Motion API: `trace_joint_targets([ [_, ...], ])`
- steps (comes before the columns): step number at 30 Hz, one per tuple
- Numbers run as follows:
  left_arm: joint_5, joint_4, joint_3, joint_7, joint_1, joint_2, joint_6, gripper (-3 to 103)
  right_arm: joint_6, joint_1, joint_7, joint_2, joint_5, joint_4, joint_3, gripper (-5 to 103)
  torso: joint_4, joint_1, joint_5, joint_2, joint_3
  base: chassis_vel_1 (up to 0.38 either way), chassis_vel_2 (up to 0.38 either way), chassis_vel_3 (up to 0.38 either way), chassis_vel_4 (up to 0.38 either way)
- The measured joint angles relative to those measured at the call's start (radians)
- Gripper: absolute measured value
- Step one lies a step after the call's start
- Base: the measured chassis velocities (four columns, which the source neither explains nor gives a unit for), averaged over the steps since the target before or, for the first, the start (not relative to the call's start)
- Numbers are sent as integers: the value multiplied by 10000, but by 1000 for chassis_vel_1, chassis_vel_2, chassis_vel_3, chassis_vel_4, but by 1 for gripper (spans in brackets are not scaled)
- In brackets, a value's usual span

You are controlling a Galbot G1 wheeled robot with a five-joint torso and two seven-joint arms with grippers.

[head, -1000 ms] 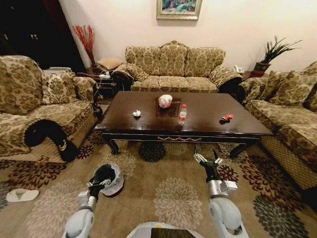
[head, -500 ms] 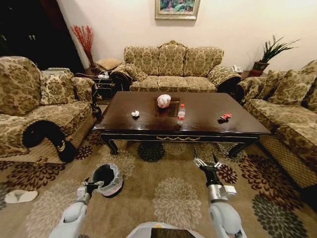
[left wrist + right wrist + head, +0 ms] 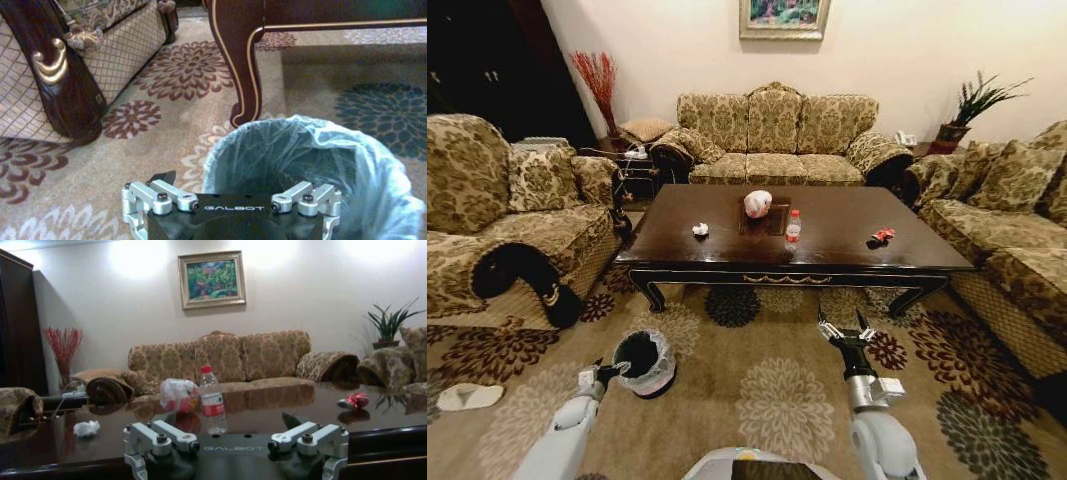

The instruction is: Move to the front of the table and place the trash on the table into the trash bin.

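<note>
The table (image 3: 827, 240) stands ahead of the robot on a flowered carpet (image 3: 767, 390), with sofas on three sides. Four pieces of trash lie on its glossy top. The pinkish-white lump (image 3: 758, 203) sits on the square inlay near the middle, toward the far edge. The white paper wad (image 3: 700, 229) lies to its left, nearer the front edge. The clear red-capped bottle (image 3: 794, 228) stands upright just right of the inlay, and the red wrapper (image 3: 884, 235) lies well apart from it toward the right end of the table. The trash bin (image 3: 645, 361) stands on the carpet in front of the table's front left corner, close to the curved leg (image 3: 241, 65), with its plastic liner (image 3: 347, 165) puffed over the rim. The left gripper (image 3: 610, 372) hangs low just beside the bin, at its rim; the left wrist view shows its fingers (image 3: 159, 196) spread wide with nothing between them, over the bin's mouth. The right gripper (image 3: 846, 332) is held out in front of the table's front edge, slightly above the level of the tabletop, pointing at the bottle; its fingers (image 3: 155, 435) are also spread wide and hold nothing.
</note>
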Motion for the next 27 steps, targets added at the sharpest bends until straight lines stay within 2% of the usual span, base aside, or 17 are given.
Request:
trace_joint_targets([
  [8, 164, 1050, 702, 166, -964, 70, -110, 100, 9, -40, 143, -145, 275, 81, 45, 100, 0, 1, -6, 0, 0, 134, 118, -132, -129],
  [13, 793, 1472, 1058, 444, -1434, 61, 108, 100, 104, -123, 191, -190, 332, 89, 149, 100, 3, 1, -3, -1, 0, 56, 62, -58, -52],
  [15, 1398, 1938, 1357, 704, -1866, 59, 37, 103, 54, -158, 331, -189, 346, 71, 177, 100, 1, 0, 5, -1, 0, -1, -52, 2, 28],
  [16, 1398, 1938, 1357, 704, -1866, 59, 37, 103, 54, -158, 331, -189, 346, 71, 177, 100, 1, 0, 5, -1, 0, -9, -52, 6, 33],
  [17, 1744, 2176, 1470, 721, -2056, 54, -57, 103, 27, -173, 355, -186, 351, 71, 180, 100, -2, 0, 3, 0, 0, 0, 0, 0, 0],
  [21, 2870, 2795, 1695, 609, -2628, -7, 8, 97, -8, -255, 374, -187, 337, 70, 214, 100, -2, 0, -2, 0, 0, 0, 0, 0, 0],
  [22, 2870, 2795, 1695, 609, -2628, -7, 8, 97, -8, -255, 374, -187, 337, 70, 214, 100, -2, 0, -2, 0, 0, 0, 0, 0, 0],
  [24, 2943, 2846, 1751, 399, -2740, -34, 264, 89, 0, -285, 374, -167, 336, 56, 226, 100, 0, 0, -5, -1, 0, 0, 0, 0, 0],
  [25, 2976, 2822, 1808, 351, -2772, -20, 637, 84, 5, -302, 387, -128, 341, 48, 229, 100, -1, 1, -3, -1, 0, 0, 0, 0, 0],
  [26, 2976, 2822, 1808, 351, -2772, -20, 637, 84, 5, -302, 387, -128, 341, 48, 229, 100, -1, 1, -3, -1, 0, 0, 0, 0, 0],
  [27, 3017, 2802, 1837, 366, -2777, -5, 832, 78, 7, -309, 395, -109, 342, 41, 229, 100, 0, 1, -3, -1, 0, 0, 0, 0, 0],
])
